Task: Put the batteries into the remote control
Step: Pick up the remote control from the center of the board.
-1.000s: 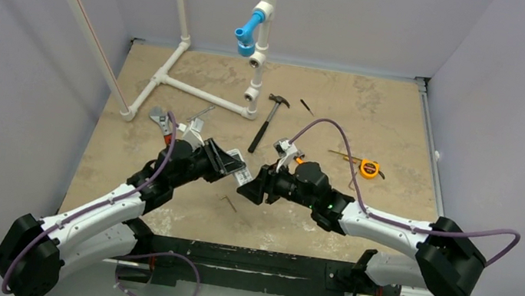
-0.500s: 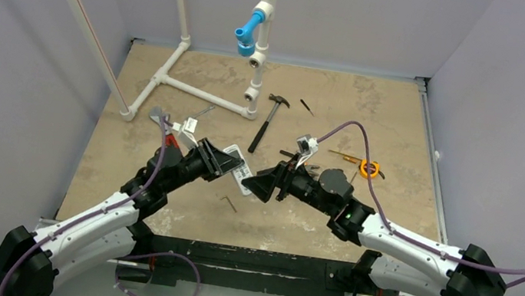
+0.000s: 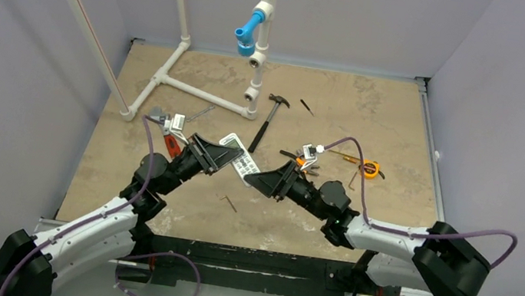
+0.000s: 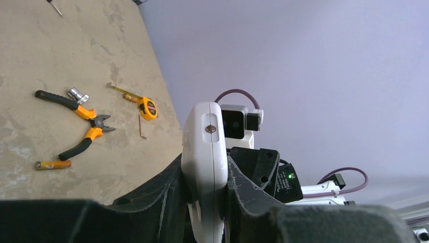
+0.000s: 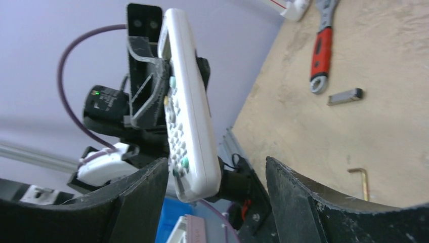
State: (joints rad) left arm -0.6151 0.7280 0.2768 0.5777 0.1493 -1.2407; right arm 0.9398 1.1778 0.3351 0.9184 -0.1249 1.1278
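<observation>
My left gripper [image 3: 221, 156] is shut on the white remote control [image 3: 236, 157] and holds it above the table, tilted, button face up. In the left wrist view the remote [image 4: 204, 152] stands edge-on between the fingers. My right gripper [image 3: 261, 181] is open at the remote's lower end. In the right wrist view the remote [image 5: 187, 116] hangs between the wide-open fingers [image 5: 303, 197] without touching them. One small orange cylinder [image 4: 53, 164], like a battery, lies on the table by the pliers. I see another by the tape measure.
Orange-handled pliers [image 4: 81, 129], a silvery socket [image 4: 77, 94] and a tape measure [image 3: 370, 168] lie right of centre. A hammer [image 3: 267, 121] and a white pipe frame [image 3: 198, 91] are at the back. A red wrench [image 5: 319, 55], a small metal bar [image 5: 344, 96] and a hex key [image 3: 230, 203] lie around.
The left arm has lifted and turned the remote so its buttons face up. The right gripper has risen, staying at the remote's lower end.
</observation>
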